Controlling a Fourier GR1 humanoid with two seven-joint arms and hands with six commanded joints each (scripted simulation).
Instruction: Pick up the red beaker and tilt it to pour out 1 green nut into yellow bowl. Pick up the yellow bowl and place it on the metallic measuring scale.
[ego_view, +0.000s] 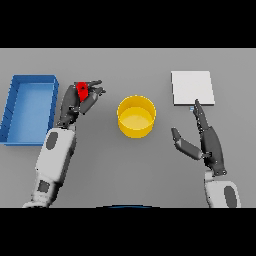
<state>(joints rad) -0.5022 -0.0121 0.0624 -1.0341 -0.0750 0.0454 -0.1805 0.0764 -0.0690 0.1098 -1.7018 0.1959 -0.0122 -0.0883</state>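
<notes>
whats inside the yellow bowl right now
The yellow bowl shows only its bare yellow floor, no green nut. The red beaker sits in the left hand; its contents are hidden.

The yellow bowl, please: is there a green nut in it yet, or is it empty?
Empty. The yellow bowl shows only its plain yellow inside, with no green in it, and the red beaker is off to its left in the left hand.

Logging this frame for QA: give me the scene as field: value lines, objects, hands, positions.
left hand: curled round small red beaker, left of bowl
right hand: open, holding nothing, fingertips near scale's lower edge
round yellow bowl: centre of grey table, upright, no nut visible inside
flat pale metallic measuring scale: upper right, nothing on it
blue rectangular bin: far left
</notes>
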